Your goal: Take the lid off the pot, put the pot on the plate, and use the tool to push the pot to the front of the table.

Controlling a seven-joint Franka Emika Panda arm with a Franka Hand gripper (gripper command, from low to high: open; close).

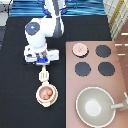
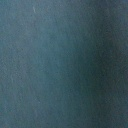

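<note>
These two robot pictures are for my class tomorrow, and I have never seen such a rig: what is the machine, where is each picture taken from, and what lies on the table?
The white machine is a robot arm ending in a gripper. One picture comes from a fixed camera high above, looking down. The other comes from a camera on the hand and shows only a dark blur.

On the black table lies a cream plate with the small pink pot on it, its lid off. The lid rests on the pinkish stove panel, at the exterior view's right, beside three black burners. A large grey pan sits on that panel, lower down.

The gripper holds the cream spatula, whose head touches the pot.
</note>
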